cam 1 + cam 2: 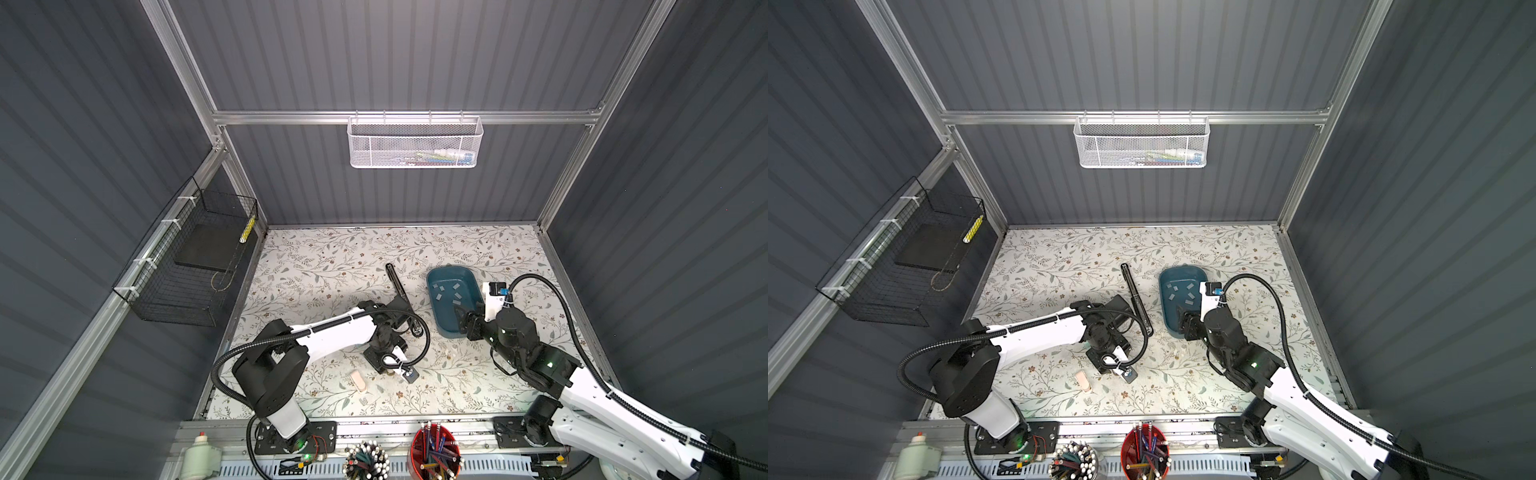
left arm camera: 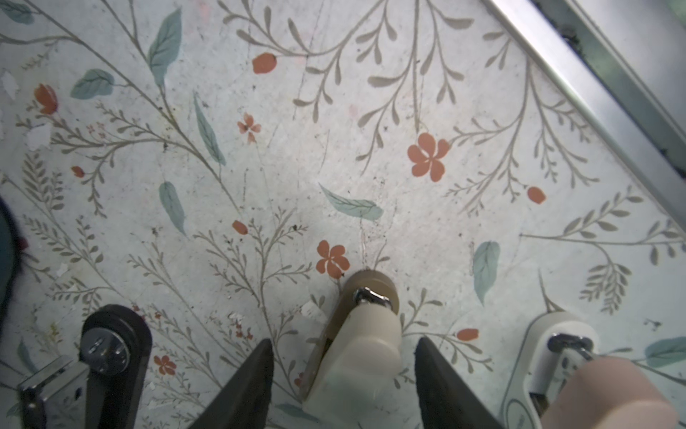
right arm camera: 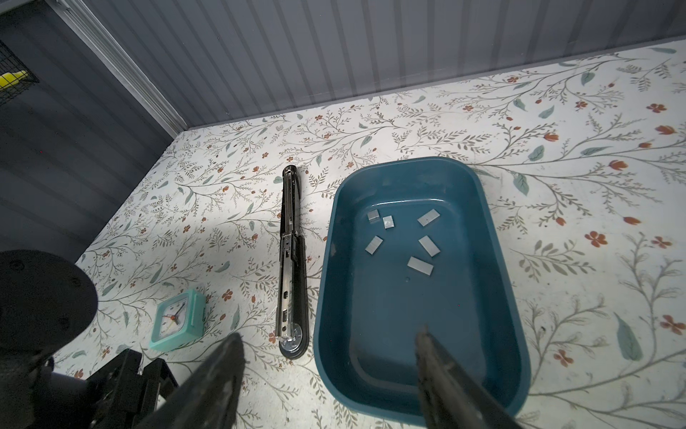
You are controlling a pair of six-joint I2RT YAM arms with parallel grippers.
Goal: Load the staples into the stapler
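Several small grey staples (image 3: pixel 425 245) lie in a blue tray (image 3: pixel 493 260), seen in both top views as tray (image 1: pixel 436 316) and staples (image 1: pixel 451 291). A long black stapler (image 3: pixel 293 260) lies opened flat left of the tray. My right gripper (image 3: pixel 329 334) hangs open over the tray's near rim, one finger above the table and one above the tray. My left gripper (image 2: pixel 344 341) is open around a small cream stapler (image 2: pixel 356 356), with a gap on each side. A small black stapler (image 2: pixel 111 349) and a pink one (image 2: pixel 594 390) flank it.
A teal clock (image 3: pixel 178 321) stands left of the long stapler. The pink stapler (image 1: pixel 359 380) lies near the front. A metal rail (image 2: pixel 594 85) edges the table. A black wire basket (image 1: pixel 187 266) hangs on the left wall, and pen cups (image 1: pixel 436 453) stand in front.
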